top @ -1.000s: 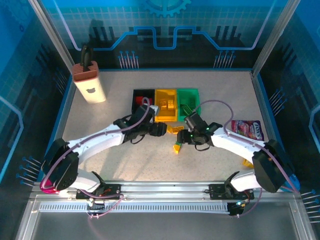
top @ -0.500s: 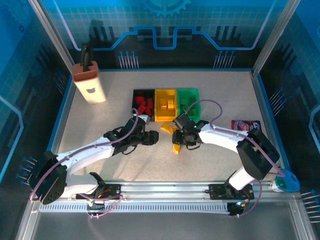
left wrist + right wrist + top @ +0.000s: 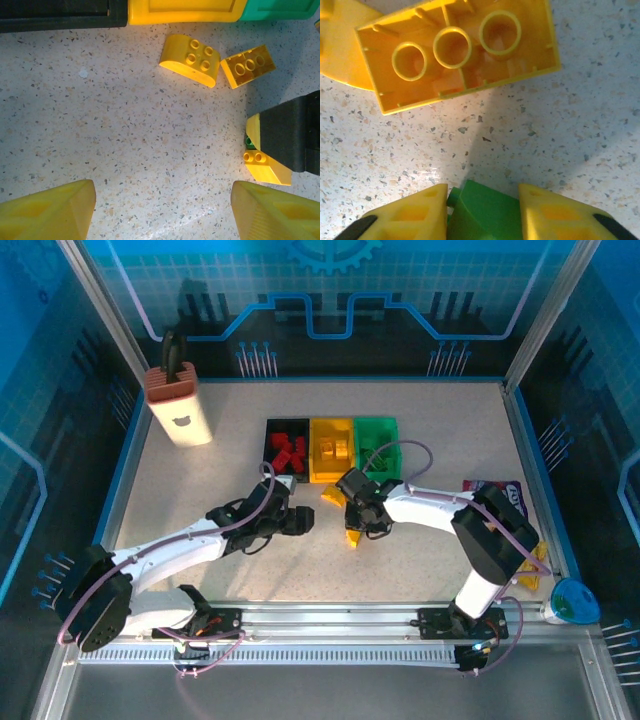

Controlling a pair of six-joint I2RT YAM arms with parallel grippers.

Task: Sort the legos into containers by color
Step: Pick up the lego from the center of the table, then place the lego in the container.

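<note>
Nearest the bases, bare speckled tabletop (image 3: 420,570): pale, flat, matte, fine for low picks. Mid-table, seeing right gripper (image 3: 482,197) clamped on a green brick (image 3: 480,217), fingertips (image 3: 405,217) tight against both flanks and low at the surface. Reads as a fresh pick bound for the green bin (image 3: 376,421). Alongside, left gripper (image 3: 162,200) held raised with jaws apart and nothing between, probably lining up on the domed yellow brick (image 3: 190,60) ahead. Just beyond the green one, upside-down yellow brick (image 3: 455,55); small yellow brick (image 3: 265,167) just beside the right gripper. Farther out, black bin (image 3: 270,430) holding reds and yellow bin (image 3: 316,430) holding yellows, in one row with the green. Back left, beige box (image 3: 182,415); right side, snack packet (image 3: 500,490). Blue back panel (image 3: 330,300) behind.
</note>
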